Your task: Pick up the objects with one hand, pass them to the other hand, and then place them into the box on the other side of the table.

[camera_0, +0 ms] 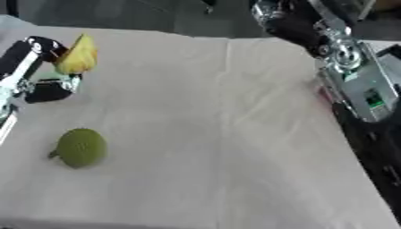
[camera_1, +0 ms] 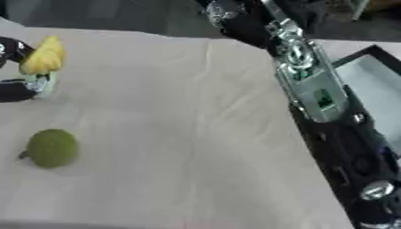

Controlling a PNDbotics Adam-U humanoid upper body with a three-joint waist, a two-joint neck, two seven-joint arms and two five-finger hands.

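My left hand (camera_0: 43, 67) is raised at the left edge of the table, fingers curled round a yellow fruit (camera_0: 78, 57) that it holds above the cloth. A round green fruit (camera_0: 80, 148) with a bumpy skin lies on the cloth nearer the front left, apart from the hand. My right arm (camera_0: 352, 76) stretches over the right part of the table toward the far side; its hand (camera_0: 275, 15) shows dark at the top, and its fingers cannot be made out. A box (camera_1: 376, 85) with a dark rim shows at the right in the right eye view.
A wrinkled beige cloth (camera_0: 211, 134) covers the table. The table runs on under my right arm, with the dark-rimmed box beyond it.
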